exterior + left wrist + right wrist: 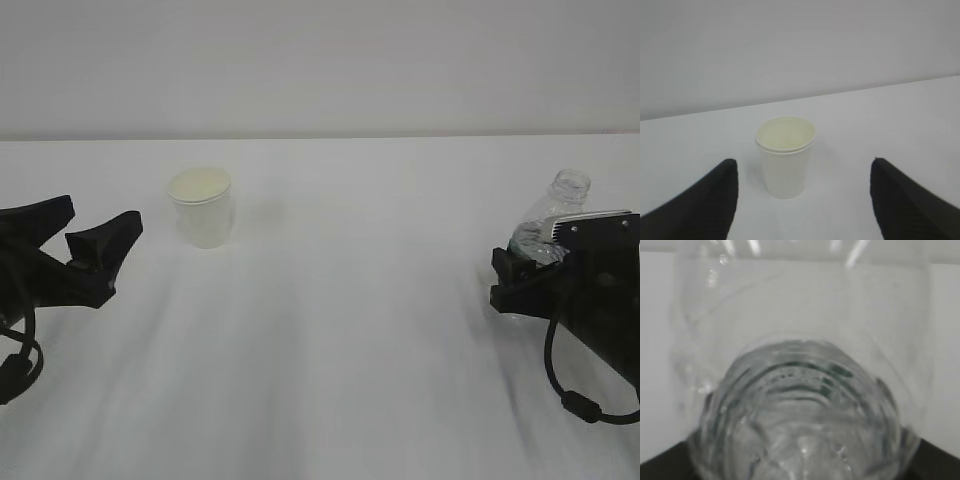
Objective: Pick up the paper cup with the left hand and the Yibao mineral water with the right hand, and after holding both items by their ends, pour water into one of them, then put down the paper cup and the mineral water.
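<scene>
The white paper cup [203, 215] stands upright on the table at the back left, cream-yellow inside. My left gripper [105, 215] is open just left of it and holds nothing. In the left wrist view the paper cup [785, 160] stands a short way ahead of the left gripper [804, 165], centred between its spread fingers. At the right edge, the clear Yibao mineral water [560, 200] leans in my right gripper [520, 265], capless neck up. The bottle [800, 405] fills the right wrist view, and the right gripper [800, 465] shows only as dark fingers in the bottom corners against its sides.
The white table [350, 350] stretches between the two arms, with a pale wall behind it. A black cable [570, 395] loops under the right arm, and another cable [20, 365] hangs below the left arm.
</scene>
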`<move>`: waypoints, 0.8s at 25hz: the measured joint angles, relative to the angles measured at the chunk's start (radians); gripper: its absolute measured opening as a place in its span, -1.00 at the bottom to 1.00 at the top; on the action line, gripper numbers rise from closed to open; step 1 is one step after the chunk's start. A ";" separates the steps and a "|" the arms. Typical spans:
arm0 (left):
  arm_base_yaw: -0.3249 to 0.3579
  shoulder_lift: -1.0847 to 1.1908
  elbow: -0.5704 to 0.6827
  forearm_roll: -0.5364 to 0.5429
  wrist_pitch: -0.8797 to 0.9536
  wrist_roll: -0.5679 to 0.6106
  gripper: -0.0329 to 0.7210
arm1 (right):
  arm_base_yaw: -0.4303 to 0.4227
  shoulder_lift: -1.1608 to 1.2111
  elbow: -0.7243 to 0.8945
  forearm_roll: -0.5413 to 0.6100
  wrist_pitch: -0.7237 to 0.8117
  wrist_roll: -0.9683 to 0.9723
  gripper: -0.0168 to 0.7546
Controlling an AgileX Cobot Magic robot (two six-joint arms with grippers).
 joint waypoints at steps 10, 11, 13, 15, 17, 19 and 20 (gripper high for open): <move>0.000 0.000 0.000 0.000 0.000 0.000 0.66 | 0.000 0.000 0.000 0.000 0.000 -0.005 0.24; 0.000 0.000 0.000 0.000 0.000 0.000 0.66 | 0.000 0.000 0.000 -0.002 0.000 -0.019 0.24; 0.000 0.000 0.000 0.000 0.000 0.000 0.66 | 0.000 0.000 0.000 -0.004 0.000 -0.064 0.23; 0.000 0.000 0.000 0.000 0.000 0.000 0.66 | 0.000 -0.002 0.000 -0.005 0.002 -0.088 0.23; 0.000 0.000 0.000 0.000 0.000 0.000 0.66 | 0.000 -0.006 0.000 -0.005 0.010 -0.100 0.22; 0.000 0.000 0.000 0.000 0.000 0.000 0.66 | 0.000 -0.007 0.002 -0.005 0.011 -0.109 0.18; 0.000 0.000 0.000 0.000 0.000 0.000 0.66 | 0.000 -0.009 0.002 -0.005 0.011 -0.114 0.15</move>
